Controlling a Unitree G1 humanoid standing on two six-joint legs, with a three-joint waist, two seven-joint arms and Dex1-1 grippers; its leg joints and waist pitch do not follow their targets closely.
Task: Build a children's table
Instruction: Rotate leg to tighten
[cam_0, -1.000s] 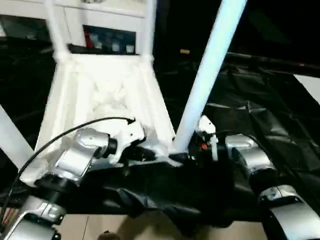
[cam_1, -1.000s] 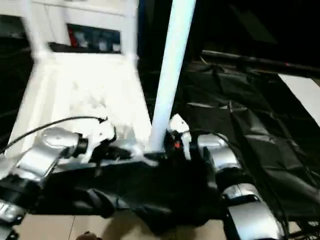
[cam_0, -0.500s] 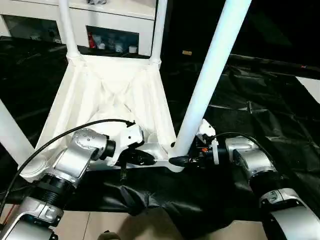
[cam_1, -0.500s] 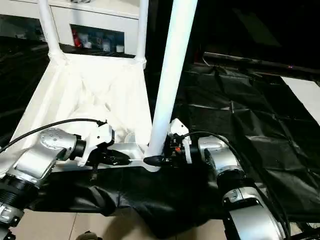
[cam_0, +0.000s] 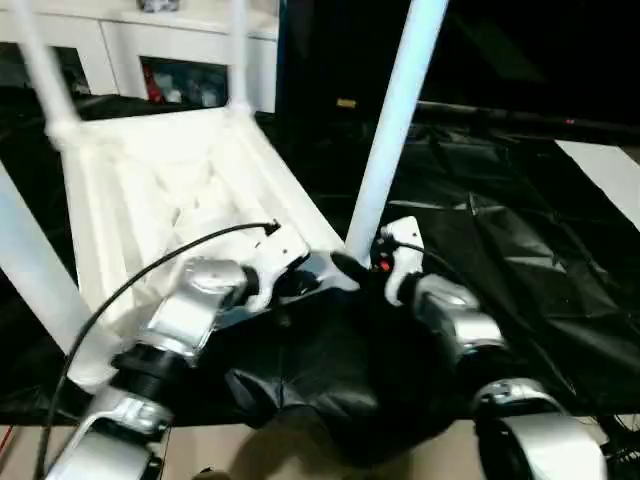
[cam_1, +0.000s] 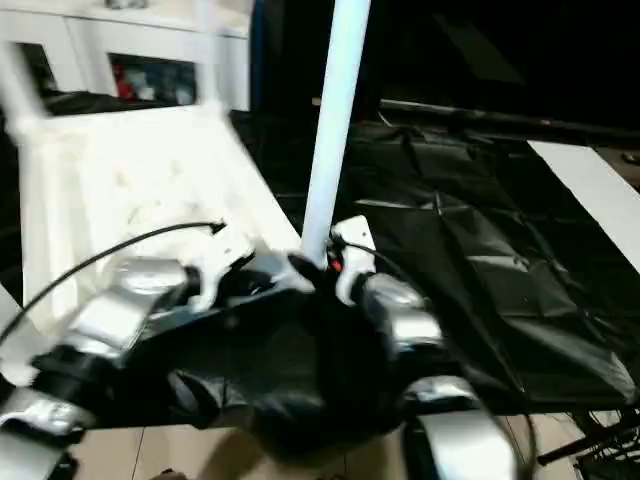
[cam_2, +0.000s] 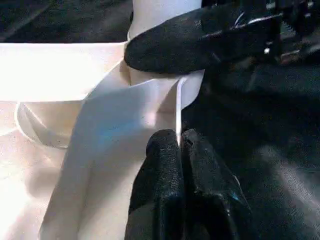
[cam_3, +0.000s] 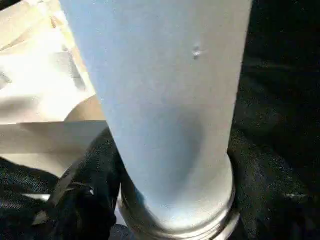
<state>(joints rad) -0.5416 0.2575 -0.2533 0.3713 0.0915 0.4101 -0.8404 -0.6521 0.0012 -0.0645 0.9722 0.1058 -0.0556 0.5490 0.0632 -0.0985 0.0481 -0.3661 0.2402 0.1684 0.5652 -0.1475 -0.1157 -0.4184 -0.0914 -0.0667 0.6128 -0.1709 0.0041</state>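
Note:
The children's table lies upside down, its ribbed white top (cam_0: 150, 190) facing up. Tapered white legs stand in its corner sockets, two at the far corners (cam_0: 238, 50) and one at the near left (cam_0: 30, 270). The near-right leg (cam_0: 390, 130) rises from the socket (cam_3: 175, 220) between my two grippers. My right gripper (cam_0: 350, 268) is closed round this leg's base, one black finger (cam_3: 85, 200) pressed to its side. My left gripper (cam_2: 178, 140) is shut on the top's thin rim just beside that socket, and the right gripper's finger (cam_2: 200, 40) lies across the leg beyond it.
Crumpled black sheeting (cam_0: 520, 260) covers the floor under and to the right of the table. A white cabinet (cam_0: 180, 50) stands behind the far legs. A pale panel (cam_0: 610, 180) lies at the right edge, and light bare floor (cam_0: 200, 450) shows near my body.
The head camera has swung, so the whole picture has shifted. Both grippers stay at the same near corner, and the leg still stands upright in its socket.

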